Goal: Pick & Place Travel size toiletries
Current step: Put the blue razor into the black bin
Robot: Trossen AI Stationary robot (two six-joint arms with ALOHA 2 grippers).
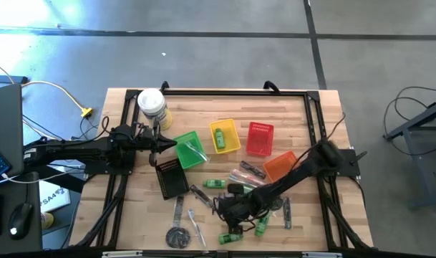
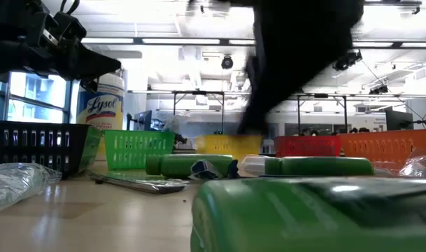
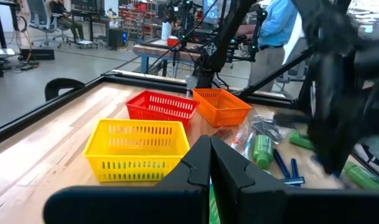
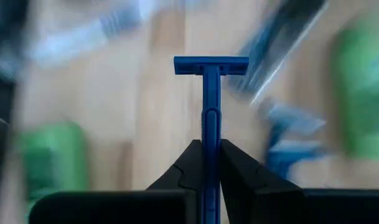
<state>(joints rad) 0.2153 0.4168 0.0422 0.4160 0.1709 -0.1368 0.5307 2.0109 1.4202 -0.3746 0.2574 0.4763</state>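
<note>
Right gripper is clamped on a blue razor, head pointing away from the wrist. In the high view we place it low over the toiletries near the table's front edge; the razor itself is hidden there under the arm.

Rest of the right wrist view is blur, only green and blue smears. Low view is partly blocked by a green bottle right at the lens.

We count five baskets: green, yellow, red, orange, black. One white canister. Loose green bottles: at least four, the pile is too cluttered for a firm count.

Left gripper hovers at the green basket, fingers pressed together on nothing we can see.
</note>
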